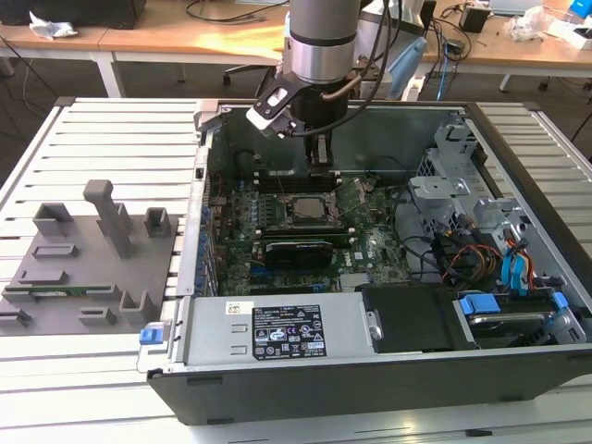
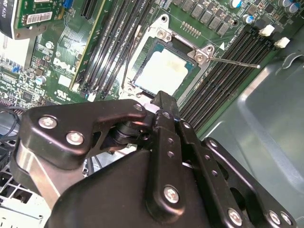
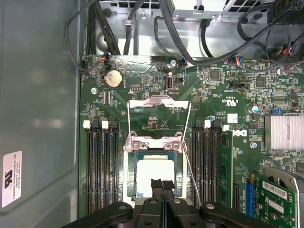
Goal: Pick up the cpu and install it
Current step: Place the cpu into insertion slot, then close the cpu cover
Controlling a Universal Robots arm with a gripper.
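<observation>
The cpu (image 3: pixel 153 172), a silvery-white square, lies flat inside the motherboard socket (image 3: pixel 129 164). It also shows in the second wrist view (image 2: pixel 161 72) and in the exterior view (image 1: pixel 306 209). The socket's metal load plate (image 3: pixel 159 102) is swung open and its wire lever (image 3: pixel 191 175) stands free. My gripper (image 3: pixel 161 184) hangs just above the cpu's edge with its black fingers (image 2: pixel 164 107) pressed together and nothing between them. In the exterior view the gripper (image 1: pixel 319 163) sits over the back of the socket, inside the open computer case (image 1: pixel 370 370).
Memory slots (image 3: pixel 102 166) flank the socket on both sides. A green expansion card (image 1: pixel 296 250) lies in front of it. Drive cages and coloured cables (image 1: pixel 499 259) crowd the case at the exterior view's right. A grey fixture plate with blocks (image 1: pixel 92 250) rests on the slatted table at the exterior view's left.
</observation>
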